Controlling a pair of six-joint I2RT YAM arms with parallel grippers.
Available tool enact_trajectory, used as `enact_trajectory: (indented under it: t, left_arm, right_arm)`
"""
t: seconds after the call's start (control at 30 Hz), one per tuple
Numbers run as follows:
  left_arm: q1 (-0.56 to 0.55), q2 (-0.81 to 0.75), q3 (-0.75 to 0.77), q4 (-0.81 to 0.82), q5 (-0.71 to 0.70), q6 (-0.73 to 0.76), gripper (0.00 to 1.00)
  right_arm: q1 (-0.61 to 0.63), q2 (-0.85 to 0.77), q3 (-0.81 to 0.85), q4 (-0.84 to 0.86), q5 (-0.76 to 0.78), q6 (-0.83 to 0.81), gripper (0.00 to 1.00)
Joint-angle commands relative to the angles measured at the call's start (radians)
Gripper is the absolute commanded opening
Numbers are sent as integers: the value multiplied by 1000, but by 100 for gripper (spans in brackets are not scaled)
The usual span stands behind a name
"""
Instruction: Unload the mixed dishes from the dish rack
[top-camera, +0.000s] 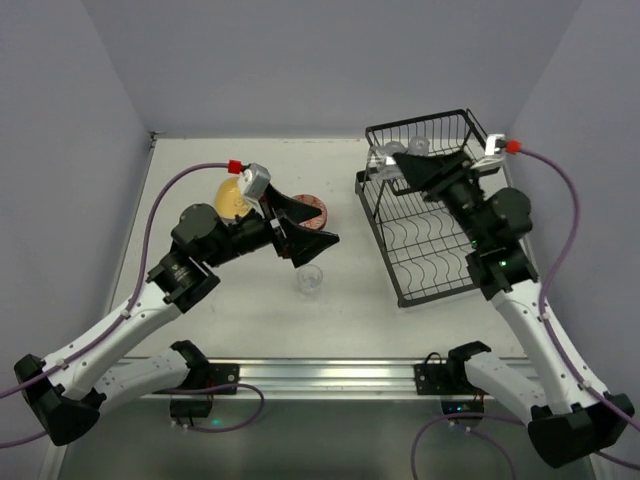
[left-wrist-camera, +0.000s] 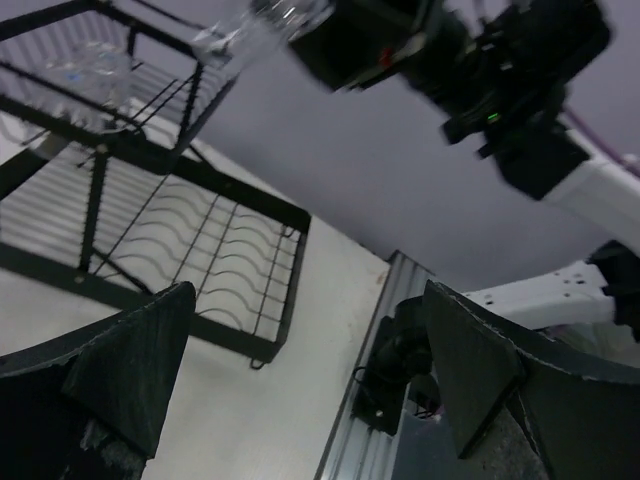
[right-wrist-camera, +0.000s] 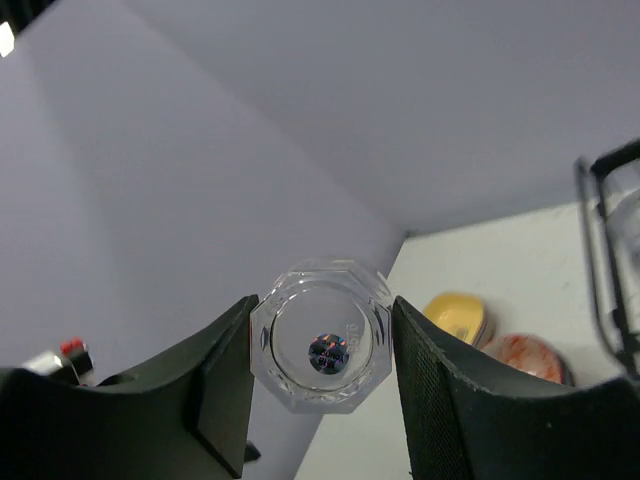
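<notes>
The black wire dish rack (top-camera: 432, 225) stands at the right. My right gripper (top-camera: 395, 166) is over its raised upper shelf, shut on a clear drinking glass (right-wrist-camera: 322, 350); both pads press its sides in the right wrist view, base toward the camera. Two other clear glasses stay in the upper shelf. My left gripper (top-camera: 318, 232) is open and empty at mid-table, high above a clear glass (top-camera: 309, 279) standing on the table. A yellow plate (top-camera: 232, 200) and a reddish-pink bowl (top-camera: 312, 210) sit behind the left gripper.
The rack's wavy lower tray (left-wrist-camera: 215, 255) holds nothing that I can see. The right arm (left-wrist-camera: 500, 90) hangs over the rack in the left wrist view. A metal rail (top-camera: 320, 375) runs along the near edge. Walls close in the table on three sides.
</notes>
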Motion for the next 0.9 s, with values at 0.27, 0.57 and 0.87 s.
enact_trajectory:
  t: [0.27,0.57,0.87]
  left_arm:
    - [-2,37,21,414,155,-113,100]
    - [-2,71,36,440,170,-113,100]
    - [-2,71,18,497,169,-110,44]
  right_arm:
    - [223,75,-133,490,-259,150,0]
    - [281,149,-154,601,-312,197,0]
    - [309,164,-186,619,-314,164,0]
